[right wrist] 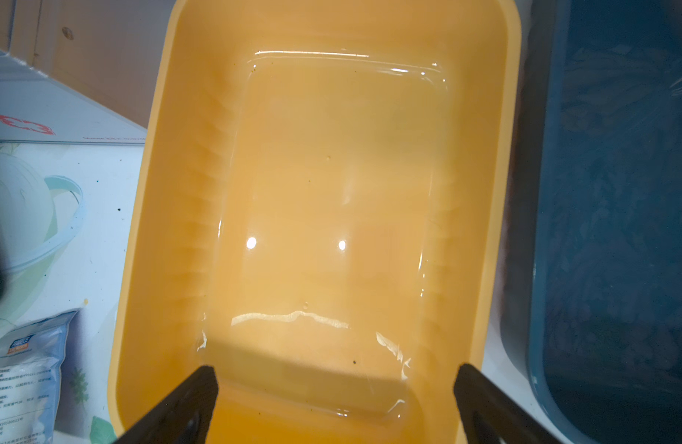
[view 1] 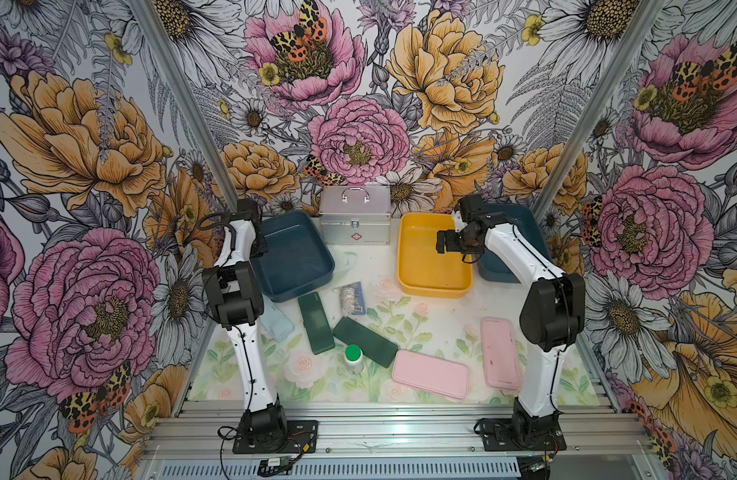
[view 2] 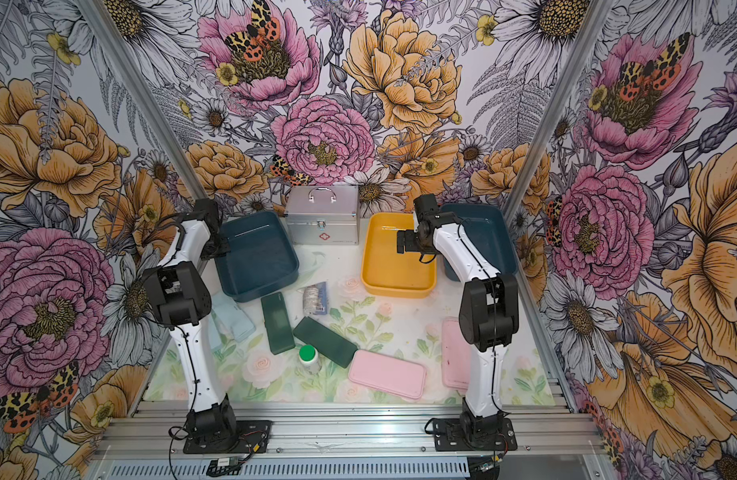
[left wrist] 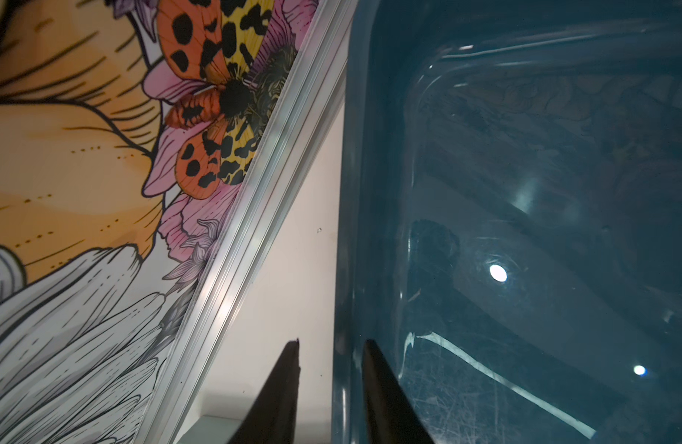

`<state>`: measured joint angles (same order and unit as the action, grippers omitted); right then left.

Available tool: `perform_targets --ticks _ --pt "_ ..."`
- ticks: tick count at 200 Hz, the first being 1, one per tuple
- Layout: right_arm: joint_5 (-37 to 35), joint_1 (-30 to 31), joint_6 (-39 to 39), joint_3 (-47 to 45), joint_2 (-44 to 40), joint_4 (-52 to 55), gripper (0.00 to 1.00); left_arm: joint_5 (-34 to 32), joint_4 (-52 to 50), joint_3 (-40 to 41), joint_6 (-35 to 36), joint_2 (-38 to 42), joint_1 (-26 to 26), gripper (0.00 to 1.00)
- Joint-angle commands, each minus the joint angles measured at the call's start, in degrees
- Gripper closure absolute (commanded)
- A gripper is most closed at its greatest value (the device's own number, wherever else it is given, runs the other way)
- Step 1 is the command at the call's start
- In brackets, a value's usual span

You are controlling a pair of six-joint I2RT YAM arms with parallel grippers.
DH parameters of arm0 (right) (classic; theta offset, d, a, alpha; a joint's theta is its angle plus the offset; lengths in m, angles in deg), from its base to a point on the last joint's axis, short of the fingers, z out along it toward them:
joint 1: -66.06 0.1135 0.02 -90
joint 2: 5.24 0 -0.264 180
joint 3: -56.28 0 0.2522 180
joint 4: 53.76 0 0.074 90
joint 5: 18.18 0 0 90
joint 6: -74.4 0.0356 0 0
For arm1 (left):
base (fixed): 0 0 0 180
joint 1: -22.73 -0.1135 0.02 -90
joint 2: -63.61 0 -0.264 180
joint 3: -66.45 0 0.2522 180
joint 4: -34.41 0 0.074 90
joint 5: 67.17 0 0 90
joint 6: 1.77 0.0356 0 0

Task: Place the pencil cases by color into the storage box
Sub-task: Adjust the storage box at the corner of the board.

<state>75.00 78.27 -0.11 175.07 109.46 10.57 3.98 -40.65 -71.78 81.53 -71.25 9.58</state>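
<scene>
Pencil cases lie flat on the flowered mat (view 1: 441, 328), all in front of the bins. One dark green case (view 1: 316, 322) points its long axis from near to far, leaning slightly. A second dark green case (view 1: 364, 341) lies diagonally, its far end just beside the first and its near end by a pink case (view 1: 430, 374), which stretches crosswise with a slight tilt. A second pink case (view 1: 500, 353) runs near to far beside the right arm (view 1: 551, 311).

A pale blue case (view 1: 277, 322) sits at an angle, largely hidden behind the left arm (view 1: 233, 295). Whether another lies with it is hard to make out. A green-capped bottle (view 1: 353, 357) stands upright just in front of the green cases.

The left gripper (left wrist: 331, 346) hangs over the rim of a teal bin (left wrist: 356, 192), its claw narrow with a slim gap, holding nothing. The right gripper (right wrist: 331, 380) hovers over the yellow bin (right wrist: 158, 192), claw spread wide, holding nothing. A second teal bin (view 1: 496, 272) is partly covered by the right arm.
</scene>
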Motion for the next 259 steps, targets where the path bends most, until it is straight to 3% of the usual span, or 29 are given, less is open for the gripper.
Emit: perform_targets --ticks 1,26,44,81,184,259 --pt "-0.7 0.5 0.7 0.5 -1.7 -1.1 0.01 0.6 0.0 0.5 -0.2 -1.8 -0.3 0.65" --pt "-0.5 0.3 1.0 1.2 -1.6 -0.8 0.01 0.3 0.0 0.7 0.4 -2.1 -0.3 0.66" --pt "-0.1 -0.1 1.8 1.8 -1.3 0.0 0.01 -0.1 0.1 0.4 1.5 -2.4 -0.2 0.73" --pt "2.6 -2.0 4.4 3.0 -0.2 1.7 0.01 0.0 0.1 -3.8 5.4 -5.8 -0.2 0.99" --pt "3.5 -2.1 8.9 4.2 3.1 2.7 0.01 4.8 1.3 -16.2 17.4 -14.3 -1.1 1.00" --pt "3.0 -0.8 10.9 1.7 3.1 1.2 0.01 13.8 2.3 -11.5 22.5 -12.5 -5.5 0.98"
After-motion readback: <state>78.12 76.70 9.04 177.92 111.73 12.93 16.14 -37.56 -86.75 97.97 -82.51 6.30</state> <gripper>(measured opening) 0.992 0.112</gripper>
